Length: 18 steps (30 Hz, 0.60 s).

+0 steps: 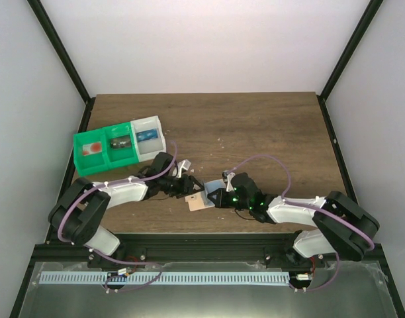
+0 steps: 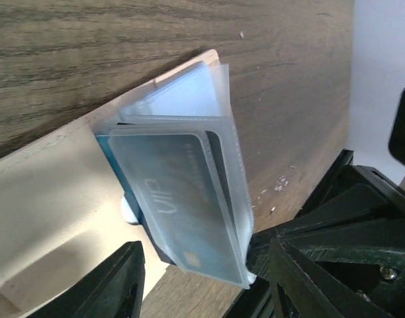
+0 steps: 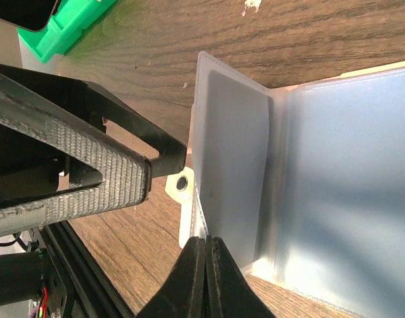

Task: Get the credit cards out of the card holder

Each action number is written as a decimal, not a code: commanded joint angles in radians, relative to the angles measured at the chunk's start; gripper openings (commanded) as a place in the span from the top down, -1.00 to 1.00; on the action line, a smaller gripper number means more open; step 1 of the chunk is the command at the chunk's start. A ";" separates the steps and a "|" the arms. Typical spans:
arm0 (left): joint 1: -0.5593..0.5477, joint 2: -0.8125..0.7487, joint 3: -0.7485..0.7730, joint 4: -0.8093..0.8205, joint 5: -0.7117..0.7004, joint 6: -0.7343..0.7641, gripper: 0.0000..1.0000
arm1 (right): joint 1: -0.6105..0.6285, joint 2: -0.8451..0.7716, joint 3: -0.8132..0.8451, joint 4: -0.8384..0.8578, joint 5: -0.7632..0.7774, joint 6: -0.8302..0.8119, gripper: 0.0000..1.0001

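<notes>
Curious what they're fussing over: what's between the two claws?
The card holder, its clear sleeves fanned open, lies between the left gripper and the right gripper, which pinches a sleeve; the top view shows this.

1. Wooden tabletop [image 1: 255,126], dark brown with a pretty strong grain, and it fills the middle of the top view.
2. Green bin [image 1: 100,167] sits at the back-left. It has two compartments: the left one holds something white with red spots, the right one something dark, can't tell what.
3. White bin [image 1: 151,154] is pressed right up against the green one's right side, with something blue inside.
4. A few tiny white flecks [image 2: 280,182] are scattered on the wood.
5. Plain white walls [image 1: 202,46] box the whole thing in, with black frame posts [image 1: 60,50] running up the corners.
6. A slotted metal strip [image 1: 189,278] runs along the near edge, below the tabletop.
</notes>
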 commanded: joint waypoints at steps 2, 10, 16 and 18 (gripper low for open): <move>0.002 0.021 -0.021 0.093 0.069 -0.030 -0.09 | -0.002 0.012 0.024 0.018 -0.025 -0.022 0.99; 0.003 0.052 -0.019 0.096 0.055 -0.022 -0.05 | -0.002 0.039 0.026 0.041 -0.053 -0.016 0.99; 0.002 0.046 -0.013 0.058 0.019 -0.001 -0.01 | -0.001 0.042 0.028 0.035 -0.047 -0.014 0.99; 0.002 0.053 -0.015 0.056 0.017 0.001 0.00 | -0.002 0.043 0.026 0.035 -0.045 -0.011 0.99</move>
